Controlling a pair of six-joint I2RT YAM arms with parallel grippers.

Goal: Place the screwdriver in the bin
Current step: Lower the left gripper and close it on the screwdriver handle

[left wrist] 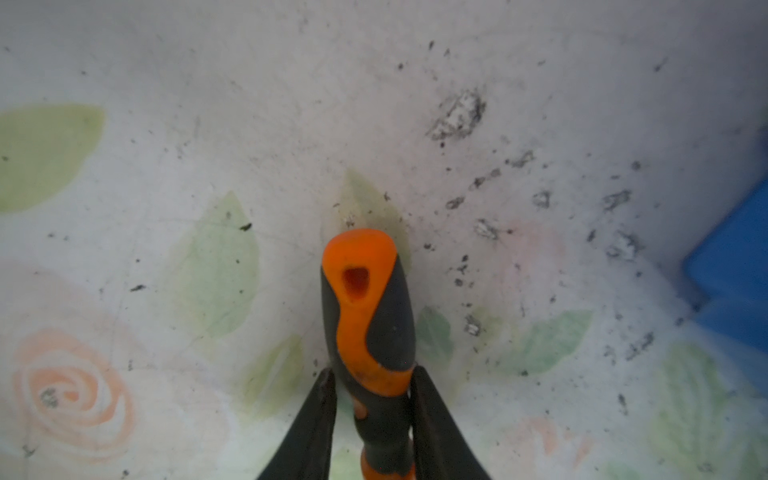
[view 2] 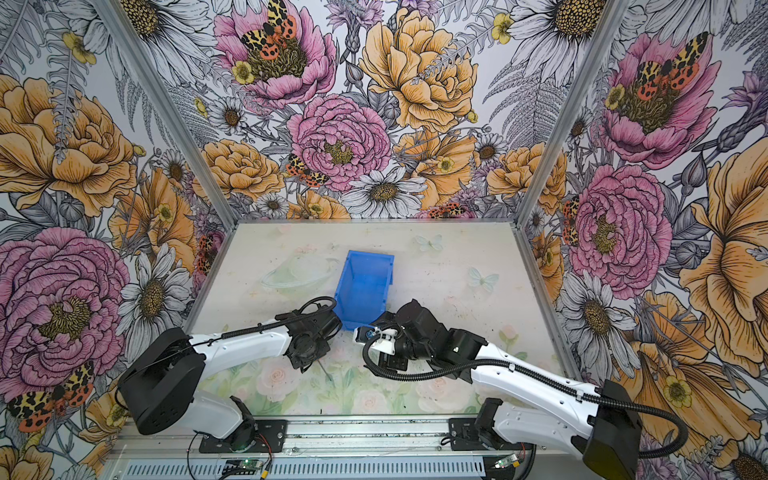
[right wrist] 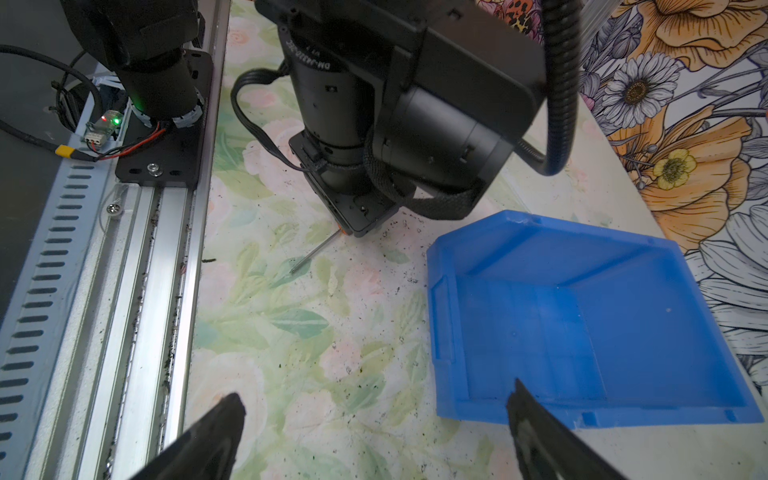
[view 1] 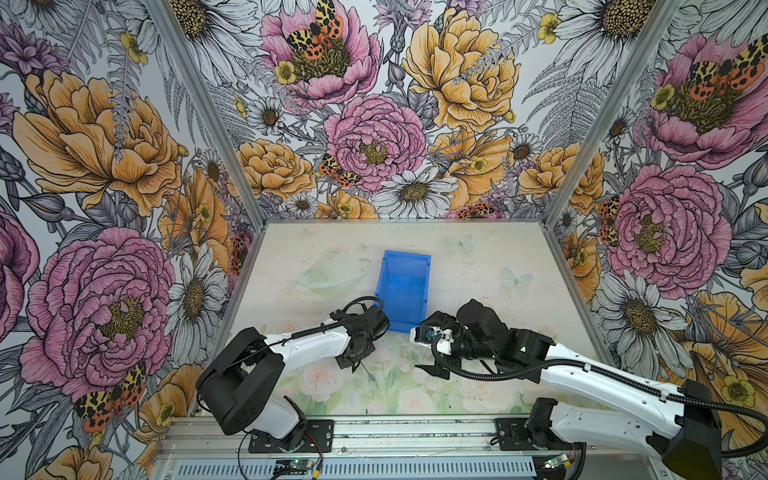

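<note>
Screwdriver (left wrist: 374, 324) and left hand (left wrist: 372, 374) are together at the near middle of the tabletop (view 1: 478, 270). The hand's two black fingers (left wrist: 320, 415) press against either side of the orange-and-black handle, so I take it as gripped. The tool's long axis runs near to far. The butt of the handle points away toward the far side, and the thin shaft (right wrist: 316, 251) slants down toward the near rail. Its tip sits at the tabletop, though I cannot tell whether it touches.

What matters next is where the bin (view 1: 403, 291) sits. It lies just beyond the left hand and a little to the right, its near left corner right beside that wrist, and it looks empty. As I judge it, the carry is short: up, then far and right over the blue wall.

The right hand (right wrist: 374, 390) hangs by the bin's near right corner, fingers spread wide and holding nothing. The left hand is plainly the one placed for the job.
</note>
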